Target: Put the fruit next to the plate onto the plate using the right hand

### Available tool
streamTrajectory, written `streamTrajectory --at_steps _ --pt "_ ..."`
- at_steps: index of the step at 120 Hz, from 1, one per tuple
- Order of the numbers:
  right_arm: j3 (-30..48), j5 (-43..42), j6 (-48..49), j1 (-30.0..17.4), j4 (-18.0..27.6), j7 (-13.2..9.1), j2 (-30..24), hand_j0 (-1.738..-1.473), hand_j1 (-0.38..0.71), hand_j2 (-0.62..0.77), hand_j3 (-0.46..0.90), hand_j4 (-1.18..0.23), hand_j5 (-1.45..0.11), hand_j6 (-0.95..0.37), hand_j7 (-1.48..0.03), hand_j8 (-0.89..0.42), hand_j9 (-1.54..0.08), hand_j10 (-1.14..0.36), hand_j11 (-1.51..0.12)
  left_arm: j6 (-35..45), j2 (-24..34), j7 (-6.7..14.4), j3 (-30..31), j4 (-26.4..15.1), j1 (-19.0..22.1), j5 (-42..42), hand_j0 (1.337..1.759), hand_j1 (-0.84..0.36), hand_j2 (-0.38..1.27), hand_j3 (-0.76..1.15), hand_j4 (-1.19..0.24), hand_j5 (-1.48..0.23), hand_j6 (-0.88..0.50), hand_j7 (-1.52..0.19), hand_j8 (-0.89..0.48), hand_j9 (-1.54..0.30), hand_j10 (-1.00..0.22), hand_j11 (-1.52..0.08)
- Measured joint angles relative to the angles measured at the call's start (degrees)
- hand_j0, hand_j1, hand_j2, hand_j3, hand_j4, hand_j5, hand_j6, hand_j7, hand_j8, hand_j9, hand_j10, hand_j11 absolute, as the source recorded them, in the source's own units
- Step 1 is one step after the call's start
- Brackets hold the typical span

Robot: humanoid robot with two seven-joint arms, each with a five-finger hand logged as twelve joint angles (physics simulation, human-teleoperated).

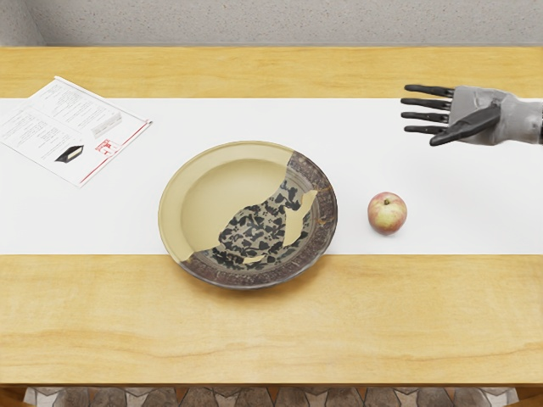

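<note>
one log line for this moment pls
stage: before grasp | right robot hand: open, holding nothing, apart from apple | apple: right of plate, not yet on it

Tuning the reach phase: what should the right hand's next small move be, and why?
Probably move the right hand down toward the apple. The hand is open, holds nothing and hovers farther back and to the right, apart from it; the apple lies beside the plate, not on it.
</note>
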Motion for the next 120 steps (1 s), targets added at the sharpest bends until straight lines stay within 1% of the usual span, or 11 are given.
streamTrajectory --at_steps 25,30,36,45,52,63,71,83,91,103,120 --pt "1.3 -0.9 0.0 0.8 0.0 -0.1 0.5 -1.658 -0.31 -0.01 0.00 -0.03 -0.04 -0.03 -0.04 -0.03 -0.04 -0.03 -0.04 0.0 0.0 0.0 0.0 0.0 0.0 0.0 1.658 0.06 0.05 0.00 -0.25 -0.32 -0.25 -0.32 -0.25 -0.32 -0.24 -0.32" --pt "2.6 -4.3 0.0 1.1 0.0 -0.1 0.6 -1.658 -0.31 -0.01 0.00 -0.03 -0.04 -0.03 -0.04 -0.03 -0.04 -0.03 -0.04 0.0 0.0 0.0 0.0 0.0 0.0 0.0 1.658 0.06 0.05 0.00 -0.25 -0.32 -0.25 -0.32 -0.25 -0.32 -0.24 -0.32" --pt "4.6 -11.0 0.0 1.5 0.4 0.3 1.0 -1.658 -0.31 -0.01 0.00 -0.03 -0.04 -0.03 -0.04 -0.03 -0.04 -0.03 -0.04 0.0 0.0 0.0 0.0 0.0 0.0 0.0 1.658 0.06 0.05 0.00 -0.24 -0.32 -0.24 -0.32 -0.24 -0.32 -0.24 -0.32" --pt "6.6 -19.7 0.0 1.7 2.2 1.2 1.0 -1.658 -0.31 -0.01 0.00 -0.03 -0.04 -0.03 -0.04 -0.03 -0.04 -0.03 -0.04 0.0 0.0 0.0 0.0 0.0 0.0 0.0 1.658 0.06 0.05 0.00 -0.24 -0.32 -0.25 -0.32 -0.25 -0.32 -0.24 -0.32" --pt "7.5 -26.5 0.0 1.4 6.1 3.2 -0.1 -1.658 -0.31 -0.01 0.00 -0.03 -0.04 -0.03 -0.04 -0.03 -0.04 -0.03 -0.04 0.0 0.0 0.0 0.0 0.0 0.0 0.0 1.658 0.06 0.05 0.00 -0.25 -0.32 -0.25 -0.32 -0.25 -0.32 -0.24 -0.32" --pt "8.1 -36.0 0.0 0.0 16.7 6.1 -3.3 -1.658 -0.31 -0.01 0.00 -0.03 -0.05 -0.03 -0.05 -0.03 -0.05 -0.03 -0.05 0.0 0.0 0.0 0.0 0.0 0.0 0.0 1.658 0.06 0.05 0.00 -0.25 -0.32 -0.25 -0.32 -0.25 -0.32 -0.24 -0.32" --pt "8.3 -42.1 -2.3 -2.0 23.7 7.1 -4.6 -1.658 -0.31 -0.01 0.00 -0.04 -0.05 -0.04 -0.05 -0.04 -0.05 -0.04 -0.05 0.0 0.0 0.0 0.0 0.0 0.0 0.0 1.658 0.06 0.05 0.00 -0.24 -0.32 -0.24 -0.32 -0.24 -0.32 -0.24 -0.32" --pt "8.3 -48.6 -9.7 -4.9 31.1 7.8 -5.8 -1.658 -0.31 -0.01 0.00 -0.04 -0.05 -0.04 -0.05 -0.04 -0.05 -0.04 -0.05 0.0 0.0 0.0 0.0 0.0 0.0 0.0 1.658 0.06 0.05 0.00 -0.24 -0.32 -0.24 -0.32 -0.24 -0.32 -0.24 -0.32" --pt "8.2 -52.4 -16.1 -6.9 34.7 8.0 -6.1 -1.658 -0.30 -0.01 0.00 -0.04 -0.05 -0.04 -0.05 -0.04 -0.05 -0.04 -0.05 0.0 0.0 0.0 0.0 0.0 0.0 0.0 1.658 0.06 0.05 0.00 -0.24 -0.32 -0.24 -0.32 -0.24 -0.32 -0.24 -0.32" --pt "7.7 -58.0 -24.8 -9.8 38.5 7.8 -5.9 -1.658 -0.30 -0.01 0.00 -0.04 -0.05 -0.04 -0.05 -0.04 -0.05 -0.04 -0.05 0.0 0.0 0.0 0.0 0.0 0.0 0.0 1.658 0.06 0.05 0.00 -0.24 -0.32 -0.24 -0.32 -0.24 -0.32 -0.24 -0.32" --pt "6.1 -62.9 -33.9 -12.9 41.2 7.7 -5.4 -1.658 -0.30 -0.01 0.00 -0.05 -0.06 -0.05 -0.06 -0.05 -0.06 -0.04 -0.06 0.0 0.0 0.0 0.0 0.0 0.0 0.0 1.658 0.06 0.05 0.00 -0.24 -0.32 -0.24 -0.32 -0.24 -0.32 -0.24 -0.32"
